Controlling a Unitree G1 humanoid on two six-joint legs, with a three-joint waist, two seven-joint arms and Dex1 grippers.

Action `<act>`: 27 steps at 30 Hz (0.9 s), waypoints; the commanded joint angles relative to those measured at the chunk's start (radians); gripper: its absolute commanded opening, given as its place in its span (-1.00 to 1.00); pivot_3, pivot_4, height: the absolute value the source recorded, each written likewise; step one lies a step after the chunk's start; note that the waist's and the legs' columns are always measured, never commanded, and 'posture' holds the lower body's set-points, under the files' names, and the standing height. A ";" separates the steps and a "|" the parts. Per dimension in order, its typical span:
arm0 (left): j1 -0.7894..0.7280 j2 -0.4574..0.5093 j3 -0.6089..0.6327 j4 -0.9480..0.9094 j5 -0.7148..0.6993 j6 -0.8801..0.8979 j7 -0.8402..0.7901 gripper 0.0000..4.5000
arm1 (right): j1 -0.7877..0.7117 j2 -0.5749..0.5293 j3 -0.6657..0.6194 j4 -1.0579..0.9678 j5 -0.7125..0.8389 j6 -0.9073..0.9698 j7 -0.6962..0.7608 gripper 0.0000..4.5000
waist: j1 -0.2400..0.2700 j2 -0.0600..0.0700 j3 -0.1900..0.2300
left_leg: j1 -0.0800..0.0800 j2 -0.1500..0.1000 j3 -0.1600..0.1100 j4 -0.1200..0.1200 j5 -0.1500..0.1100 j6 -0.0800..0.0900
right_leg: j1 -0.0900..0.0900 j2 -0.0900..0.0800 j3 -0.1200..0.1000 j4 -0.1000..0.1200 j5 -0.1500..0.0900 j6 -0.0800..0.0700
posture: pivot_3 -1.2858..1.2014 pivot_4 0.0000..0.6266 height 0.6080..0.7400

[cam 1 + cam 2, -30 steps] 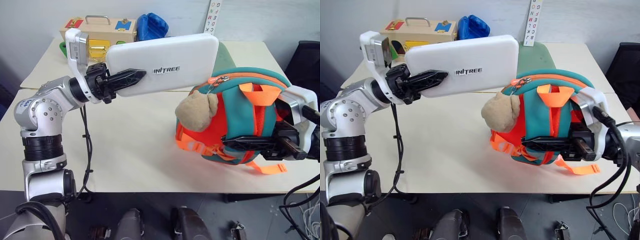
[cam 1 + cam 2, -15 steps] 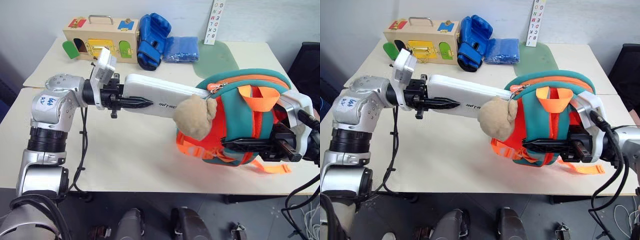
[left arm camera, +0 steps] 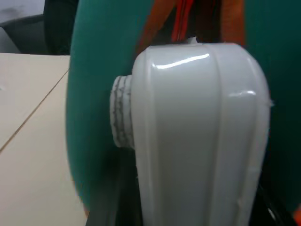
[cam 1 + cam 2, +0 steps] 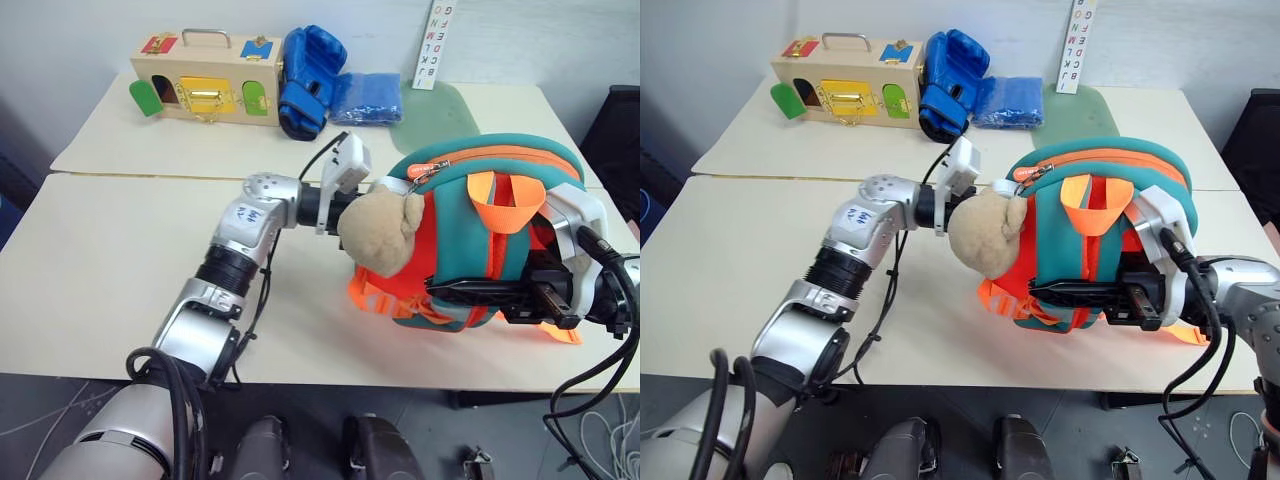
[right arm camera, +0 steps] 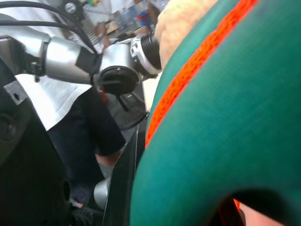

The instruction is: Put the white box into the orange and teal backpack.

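Right gripper (image 4: 470, 293): jaws narrow, pinched on the lower front of the orange and teal backpack (image 4: 450, 215), which it holds upright on the table (image 4: 100, 260) at the robot's right. The left arm reaches across level from the robot's left, and its wrist ends just behind the beige plush ball (image 4: 380, 228) at the pack's left side. The left gripper is hidden there in the head views. Left wrist view: the white box (image 3: 197, 132) rises from the bottom, where that gripper's fingers would stand, with teal fabric and orange strap close behind it. I judge the box gripped by the left gripper and its leading end inside the pack's mouth; depth of insertion cannot be told. Key relation: the box's long axis runs along the left gripper, pointing toward the robot's right, straight at the pack and toward the opposing right gripper. The left arm is the one at the opening. Next move likely calls for pushing further along that axis, then letting go and withdrawing leftward past the plush ball. Risk: snagging the ball or the zip edge.
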 commanded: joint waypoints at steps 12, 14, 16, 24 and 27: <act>0.101 0.189 0.114 -0.312 -0.100 0.172 -0.087 0.98 | 0.060 0.021 -0.005 -0.054 -0.024 -0.040 -0.094 -1.00 | -0.014 0.000 0.000 | 0.001 0.002 -0.002 -0.002 0.003 -0.005 | 0.000 0.002 -0.001 0.001 -0.001 -0.001 | 0.03 -0.52 1.00; 0.146 0.269 0.147 -0.406 -0.149 0.236 -0.122 0.98 | 0.061 0.025 0.002 -0.049 -0.028 -0.044 -0.108 -1.00 | -0.020 0.000 0.000 | 0.001 0.002 -0.002 -0.002 0.003 -0.005 | 0.000 0.001 0.000 0.002 -0.001 -0.001 | 0.03 -0.52 1.00; 0.181 0.344 0.176 -0.473 -0.184 0.298 -0.133 0.98 | 0.067 0.029 0.012 -0.048 -0.037 -0.052 -0.112 -1.00 | -0.024 0.000 0.000 | 0.001 0.002 -0.002 -0.002 0.004 -0.006 | 0.000 0.001 -0.001 0.002 -0.001 -0.001 | 0.03 -0.52 1.00; 0.244 0.511 0.288 -0.675 -0.333 0.454 -0.122 0.98 | 0.042 0.046 0.028 -0.041 -0.036 -0.056 -0.141 -1.00 | -0.019 0.000 0.000 | 0.000 0.000 -0.004 -0.001 0.005 -0.007 | 0.001 0.000 -0.001 0.002 -0.001 -0.001 | 0.03 -0.52 1.00; 0.222 0.483 0.303 -0.739 -0.361 0.472 -0.044 0.98 | 0.040 0.047 0.028 -0.041 -0.032 -0.052 -0.144 -1.00 | -0.015 0.000 0.000 | 0.001 0.000 -0.005 -0.001 0.004 -0.006 | 0.002 -0.001 -0.002 0.002 -0.001 -0.001 | 0.03 -0.52 1.00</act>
